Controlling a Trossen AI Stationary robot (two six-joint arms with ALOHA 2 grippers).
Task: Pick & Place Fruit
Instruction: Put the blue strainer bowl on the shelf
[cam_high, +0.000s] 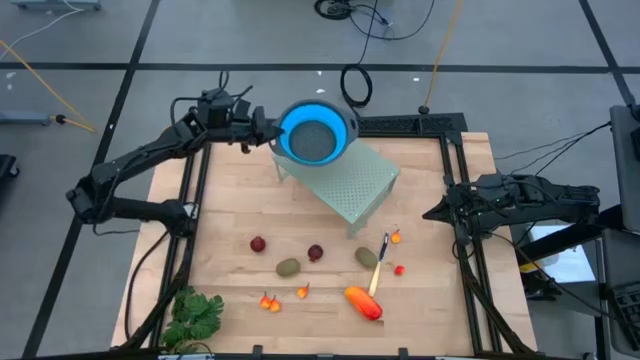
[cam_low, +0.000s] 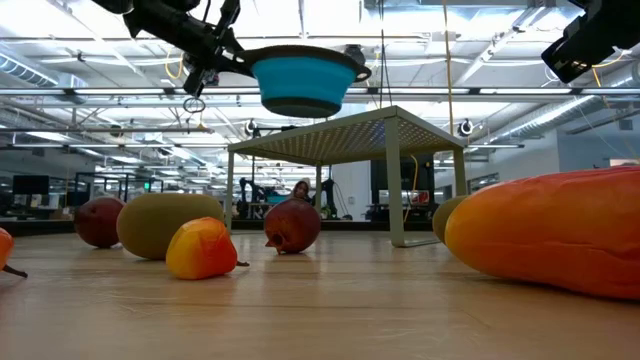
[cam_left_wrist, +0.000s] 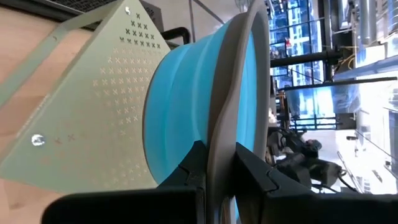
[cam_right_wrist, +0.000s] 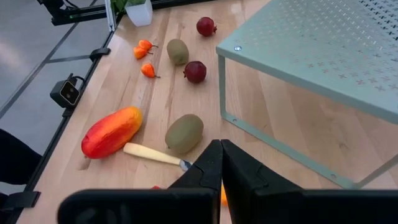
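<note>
Fruit (cam_high: 315, 253) lies scattered on the wooden table (cam_high: 240, 200) — untouched. Left gripper (cam_high: 262, 133) clamps a blue colander's rim (cam_high: 318, 132) above the green perforated rack (cam_high: 355, 180); right gripper (cam_high: 432, 212) waits, fingers pressed together.

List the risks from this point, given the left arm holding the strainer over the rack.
The left gripper pinches only the rim of the blue strainer, so it may tilt or slip onto the green rack. The fruit lies scattered; the round pieces may roll when nudged. The knife lies among them.
</note>
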